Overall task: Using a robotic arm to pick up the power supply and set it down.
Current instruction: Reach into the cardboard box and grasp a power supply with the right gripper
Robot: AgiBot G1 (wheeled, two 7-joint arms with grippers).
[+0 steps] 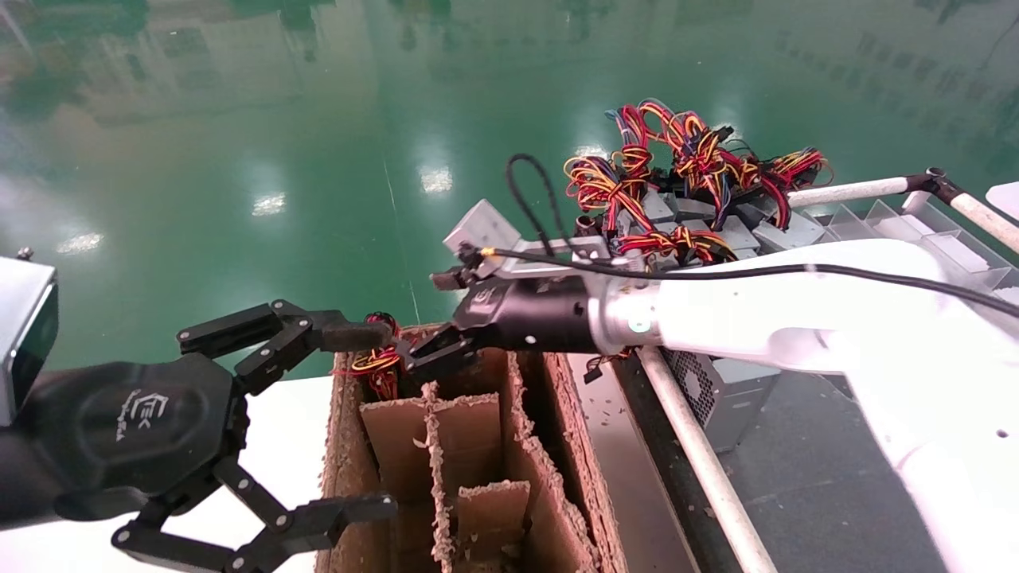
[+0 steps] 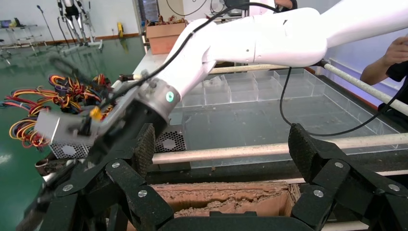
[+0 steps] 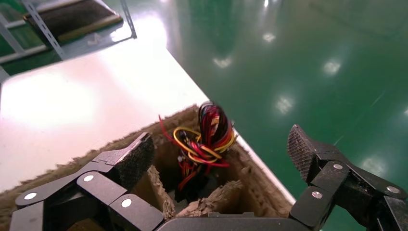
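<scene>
Head view: right gripper (image 1: 426, 350) hangs wide open over the box (image 1: 470, 446); the supply (image 1: 374, 362) sits in its far-left cell.

Right wrist view: loose wires (image 3: 204, 139) could snag a finger on withdrawal.

Left gripper (image 1: 350, 422) idles wide beside.

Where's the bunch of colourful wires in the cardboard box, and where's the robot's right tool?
wires (image 3: 204, 139): right wrist view, on the red and yellow loops above the box slot.
cardboard box (image 1: 549, 477): head view, on its frayed right wall.
right tool (image 1: 426, 350): head view, between its fingertips, over the box's far corner.
</scene>
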